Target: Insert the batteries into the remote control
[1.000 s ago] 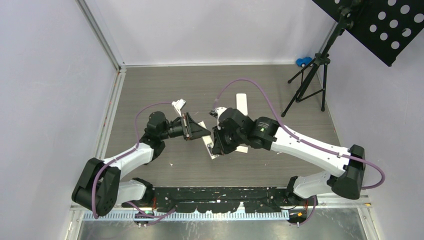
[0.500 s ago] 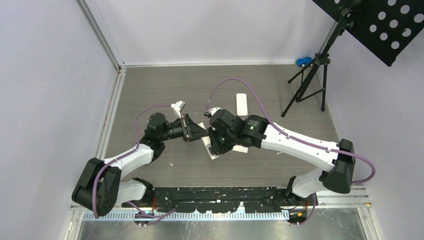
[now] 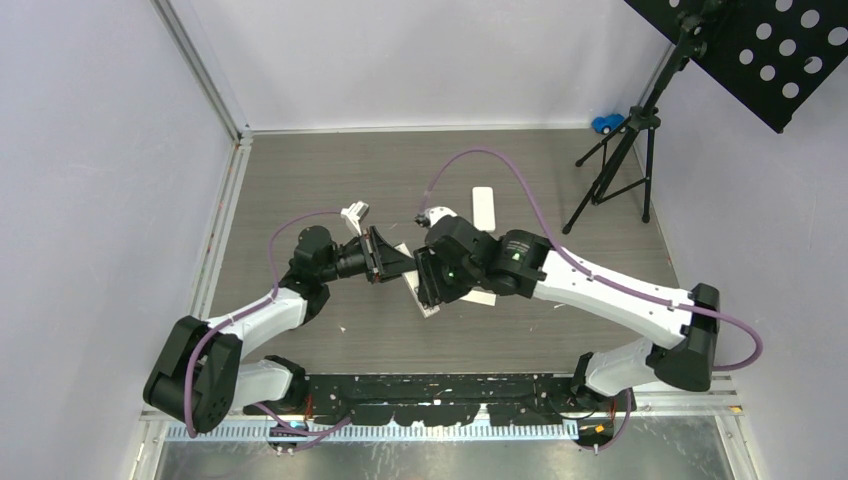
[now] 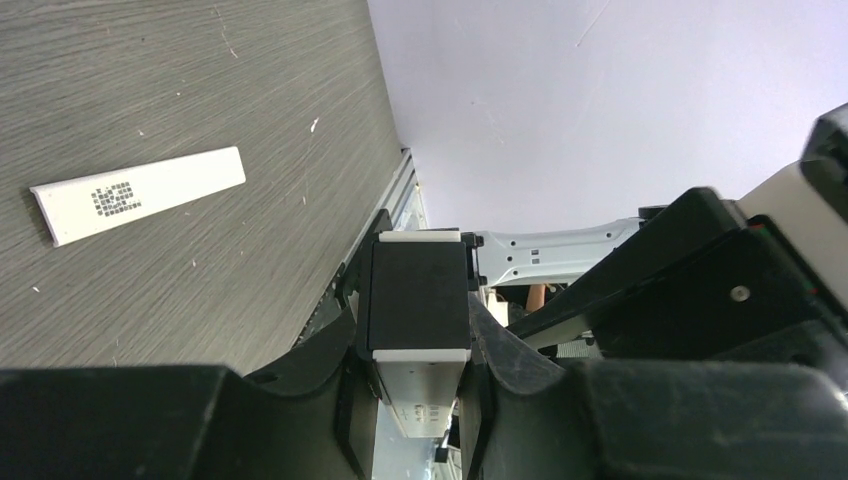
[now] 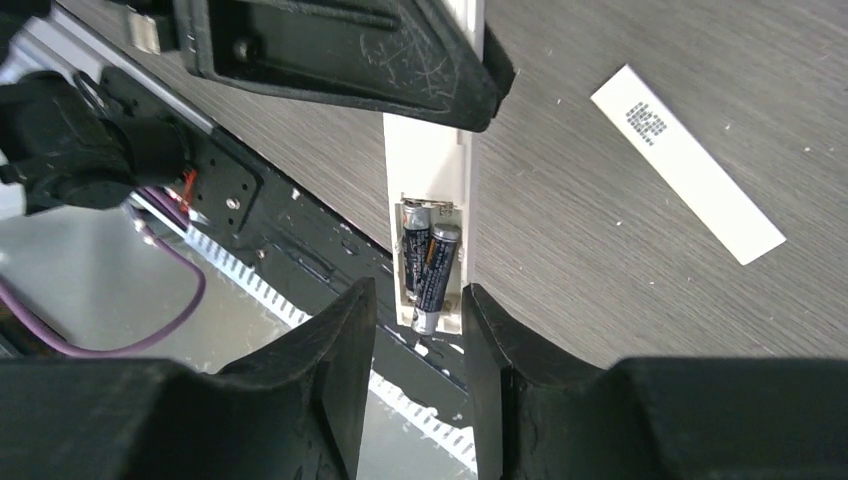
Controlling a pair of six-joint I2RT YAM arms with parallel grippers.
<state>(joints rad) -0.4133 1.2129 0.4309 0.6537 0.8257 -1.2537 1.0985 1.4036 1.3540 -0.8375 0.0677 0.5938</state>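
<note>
2 batteries (image 5: 437,270) show in 1 white remote control (image 5: 428,160). On the 1 surface (image 3: 330,180) there is 1 white strip with a printed code (image 5: 685,165), and 1 more flat white piece (image 3: 484,297) is in full view behind the right arm. There are 2 arms, with 1 left end effector (image 4: 415,340) and 1 right end effector (image 5: 415,300). There is also 1 tripod stand (image 3: 620,175), 1 black perforated panel (image 3: 770,50) and 1 small blue toy (image 3: 605,123).

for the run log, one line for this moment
left gripper: shut on remote | batteries: two in bay | right gripper: straddles remote, grip unclear | cover: on table
</note>
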